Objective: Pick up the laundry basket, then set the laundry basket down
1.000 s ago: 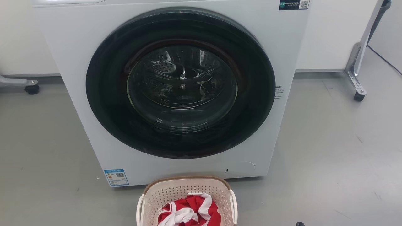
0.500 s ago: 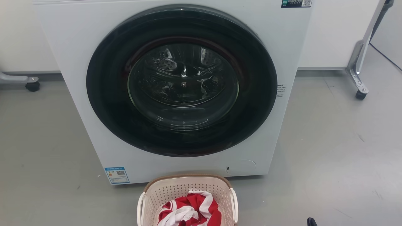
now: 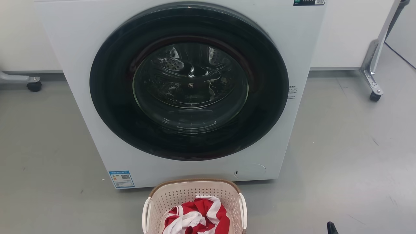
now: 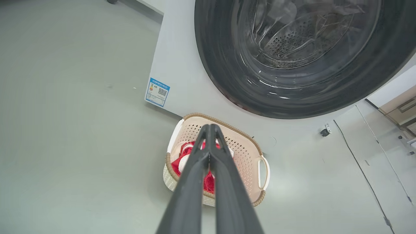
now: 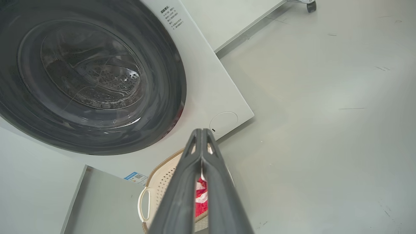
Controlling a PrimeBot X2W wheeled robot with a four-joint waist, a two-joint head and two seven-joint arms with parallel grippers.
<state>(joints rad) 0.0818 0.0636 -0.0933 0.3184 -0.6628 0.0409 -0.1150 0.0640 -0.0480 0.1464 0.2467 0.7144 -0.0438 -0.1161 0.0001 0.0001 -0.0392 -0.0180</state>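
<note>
So the laundry basket (image 3: 182,196) is sitting on the grey floor (image 3: 341,156) right at the foot of the front-loader washing machine (image 3: 81,48), pretty much centred under the big round dark door (image 3: 190,81). Its far rim is just beside the machine's base, and I can't tell if it actually touches. It's upright, with the brown woven-look rim on top and a white handle (image 3: 243,211) on each side. Inside there's a crumpled red and white garment (image 3: 198,216).

The left pincer (image 4: 209,127) is clenched, its fingers pressed together with nothing between them. It hangs up above the basket and apart from it. Same deal with the right pincer (image 5: 202,131): clamped tight on nothing, up in the air on the basket's right side. One dark fingertip (image 3: 331,227) pokes in at the bottom edge of the head view, well off to the right of the basket.

On the machine's front there's a blue energy sticker (image 3: 122,179) at the lower left corner and a round service flap (image 3: 255,170) at the lower right. Back by the wall, a castor wheel (image 3: 375,96) on a metal frame stands on the right of the machine and another (image 3: 33,86) on the left.
</note>
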